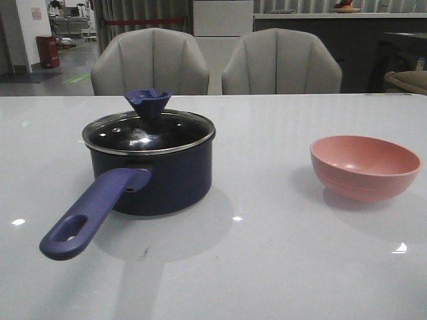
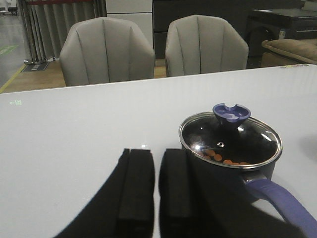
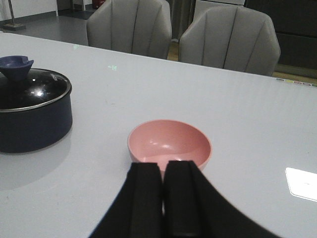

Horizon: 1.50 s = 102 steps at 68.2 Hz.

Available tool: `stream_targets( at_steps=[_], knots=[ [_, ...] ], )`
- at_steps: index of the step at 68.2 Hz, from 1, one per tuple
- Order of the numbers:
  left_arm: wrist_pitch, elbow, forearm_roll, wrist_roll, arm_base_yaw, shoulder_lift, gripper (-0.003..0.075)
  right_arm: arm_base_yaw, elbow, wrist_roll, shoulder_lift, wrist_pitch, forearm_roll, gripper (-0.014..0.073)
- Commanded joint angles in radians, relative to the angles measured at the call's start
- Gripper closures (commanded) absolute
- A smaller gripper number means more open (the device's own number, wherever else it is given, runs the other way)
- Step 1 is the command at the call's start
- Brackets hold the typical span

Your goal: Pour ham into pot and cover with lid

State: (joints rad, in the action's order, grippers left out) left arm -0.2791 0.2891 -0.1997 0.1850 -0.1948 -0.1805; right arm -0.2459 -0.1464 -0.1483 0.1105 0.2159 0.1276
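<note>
The dark navy pot stands on the table's left half, its purple-blue handle pointing to the front left. The glass lid sits on the pot, knob up. In the left wrist view several orange-pink ham chunks show through the lid, on the pot's floor. My left gripper is shut and empty, above the table beside the pot. My right gripper is shut and empty, just in front of the empty pink bowl. Neither gripper shows in the front view.
The pink bowl stands on the table's right half, well apart from the pot. Two grey chairs stand behind the white table's far edge.
</note>
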Motion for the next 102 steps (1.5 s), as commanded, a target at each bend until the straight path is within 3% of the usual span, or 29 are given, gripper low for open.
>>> stream_targets(
  at_steps=[1, 33, 41, 52, 59, 74, 102],
  knots=[
    [0.084, 0.026, -0.013, -0.004, -0.008, -0.007, 0.0607, -0.001, -0.028, -0.01, 0.008, -0.086, 0.003, 0.0432],
    [0.122, -0.016, 0.0, -0.004, 0.002, -0.007, 0.0607, -0.001, -0.028, -0.01, 0.008, -0.086, 0.003, 0.0432],
    [0.163, -0.067, 0.026, -0.03, 0.06, 0.012, 0.0607, -0.001, -0.028, -0.01, 0.008, -0.086, 0.003, 0.0432],
    [0.279, -0.173, 0.112, -0.185, 0.145, 0.082, 0.0607, -0.001, -0.028, -0.01, 0.008, -0.086, 0.003, 0.0432],
    [0.34, -0.237, 0.116, -0.185, 0.173, 0.134, 0.0607, -0.001, -0.028, -0.01, 0.008, -0.086, 0.003, 0.0432],
    [0.363, -0.316, 0.177, -0.234, 0.183, 0.193, 0.0607, -0.001, -0.028, -0.01, 0.008, -0.086, 0.003, 0.0432],
    [0.35, -0.316, 0.177, -0.234, 0.183, 0.203, 0.0607, -0.001, -0.028, -0.01, 0.008, -0.086, 0.003, 0.0432]
  ],
)
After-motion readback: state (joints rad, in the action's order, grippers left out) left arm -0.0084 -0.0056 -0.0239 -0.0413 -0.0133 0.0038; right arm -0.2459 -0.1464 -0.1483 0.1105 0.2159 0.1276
